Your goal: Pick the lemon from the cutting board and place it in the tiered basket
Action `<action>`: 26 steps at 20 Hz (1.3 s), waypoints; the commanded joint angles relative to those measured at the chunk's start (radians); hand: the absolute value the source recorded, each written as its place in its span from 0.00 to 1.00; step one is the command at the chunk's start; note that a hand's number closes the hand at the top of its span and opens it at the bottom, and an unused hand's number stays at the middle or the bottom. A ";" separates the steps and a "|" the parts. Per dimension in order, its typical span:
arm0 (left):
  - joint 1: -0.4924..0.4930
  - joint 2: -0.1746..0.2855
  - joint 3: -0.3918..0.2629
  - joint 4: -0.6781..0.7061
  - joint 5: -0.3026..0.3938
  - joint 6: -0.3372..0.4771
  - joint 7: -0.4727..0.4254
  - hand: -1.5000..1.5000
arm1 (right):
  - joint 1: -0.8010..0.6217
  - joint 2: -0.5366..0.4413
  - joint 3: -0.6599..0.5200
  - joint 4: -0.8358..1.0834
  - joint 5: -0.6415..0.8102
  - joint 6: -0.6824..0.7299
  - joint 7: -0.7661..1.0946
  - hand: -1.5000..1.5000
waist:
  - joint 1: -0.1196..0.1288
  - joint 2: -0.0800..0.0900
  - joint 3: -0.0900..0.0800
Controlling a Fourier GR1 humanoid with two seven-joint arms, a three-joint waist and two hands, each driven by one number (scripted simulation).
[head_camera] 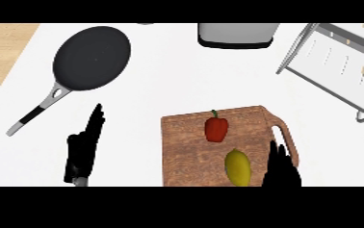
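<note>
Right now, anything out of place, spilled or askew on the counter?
Nothing stands out. Lemon and red pepper lie apart on the cutting board; frying pan sits flat upper left; tiered basket upper right. Left hand is open left of the board, right hand open by its handle.

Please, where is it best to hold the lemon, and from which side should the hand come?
Probably across its middle, from the right. The lemon lies lengthwise, pointing away from the robot, so its short width suits a grasp. The right hand is beside it, and the red pepper lies beyond its far end.
</note>
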 commanded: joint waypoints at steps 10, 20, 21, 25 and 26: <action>0.034 -0.020 0.002 0.008 -0.007 0.006 -0.017 0.50 | -0.121 0.022 -0.070 0.101 -0.140 0.128 0.249 0.00 | -0.012 -0.005 0.000; -0.019 -0.003 0.030 0.013 -0.009 -0.001 0.021 0.50 | -0.138 0.022 -0.074 0.239 -0.234 0.041 0.249 0.00 | -0.016 -0.006 0.001; 0.001 -0.012 0.032 0.063 0.004 -0.032 -0.050 0.50 | -0.193 0.022 -0.101 0.287 -0.256 0.025 0.249 0.00 | -0.013 -0.004 0.001; 0.038 -0.017 0.024 0.022 -0.001 -0.024 -0.042 0.50 | -0.151 0.022 -0.112 0.226 -0.274 0.072 0.249 0.00 | -0.019 -0.008 0.001; 0.036 -0.037 0.005 0.022 -0.020 -0.003 -0.033 0.50 | -0.178 0.022 -0.112 0.266 -0.288 0.048 0.249 0.00 | -0.016 -0.007 0.001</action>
